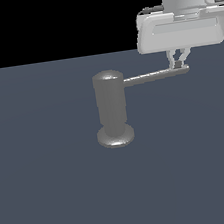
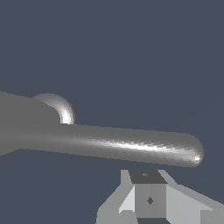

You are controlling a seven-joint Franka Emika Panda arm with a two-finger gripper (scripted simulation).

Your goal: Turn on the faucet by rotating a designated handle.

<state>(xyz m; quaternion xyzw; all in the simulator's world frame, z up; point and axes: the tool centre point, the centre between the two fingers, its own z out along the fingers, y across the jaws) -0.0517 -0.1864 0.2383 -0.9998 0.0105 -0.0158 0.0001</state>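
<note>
The faucet (image 1: 112,109) is a dull grey upright cylinder with a domed top and a flared round base, standing on the dark floor. Its handle (image 1: 155,75), a thin rod, sticks out from near the top toward the exterior view's right. My gripper (image 1: 179,64) hangs from above at the rod's tip, fingers close together and touching or just behind the tip. In the wrist view the handle (image 2: 127,146) crosses the picture, the faucet base (image 2: 59,108) shows behind it, and the fingers (image 2: 148,199) sit pressed together beside the rod near its tip, not around it.
The flat dark blue-grey floor (image 1: 54,192) surrounds the faucet. The pale grey robot hand body (image 1: 182,26) sits above the handle's tip.
</note>
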